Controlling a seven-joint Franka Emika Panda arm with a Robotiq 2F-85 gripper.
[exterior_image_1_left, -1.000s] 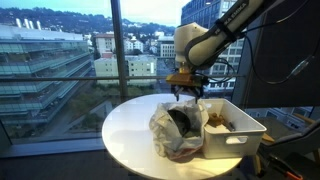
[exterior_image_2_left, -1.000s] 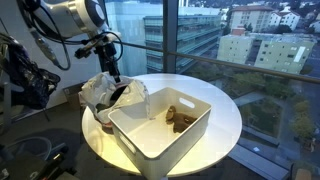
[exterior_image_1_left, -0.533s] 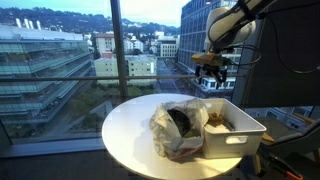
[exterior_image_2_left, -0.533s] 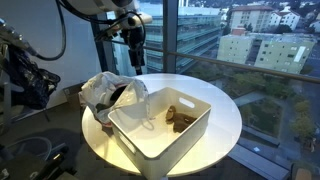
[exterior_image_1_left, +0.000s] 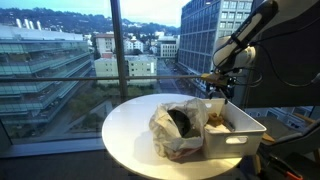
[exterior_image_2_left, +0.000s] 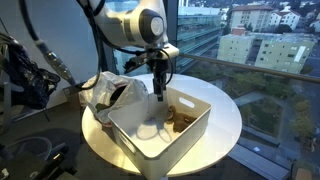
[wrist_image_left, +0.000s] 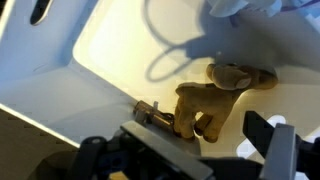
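Pincer (wrist_image_left: 186, 152) — blurry, half beyond bottom edge

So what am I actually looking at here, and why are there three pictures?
It is one robot arm with a two-fingered hand at its end. Two pictures come from cameras standing in the room on different sides. The third comes from a camera on the arm's wrist, looking down past the hand. A round white table stands by the window. On it are a white tub and, beside it, a crumpled plastic bag with something dark inside. In the tub lie a brown stuffed toy animal and a small dark object. The hand hangs open above the tub and holds nothing.
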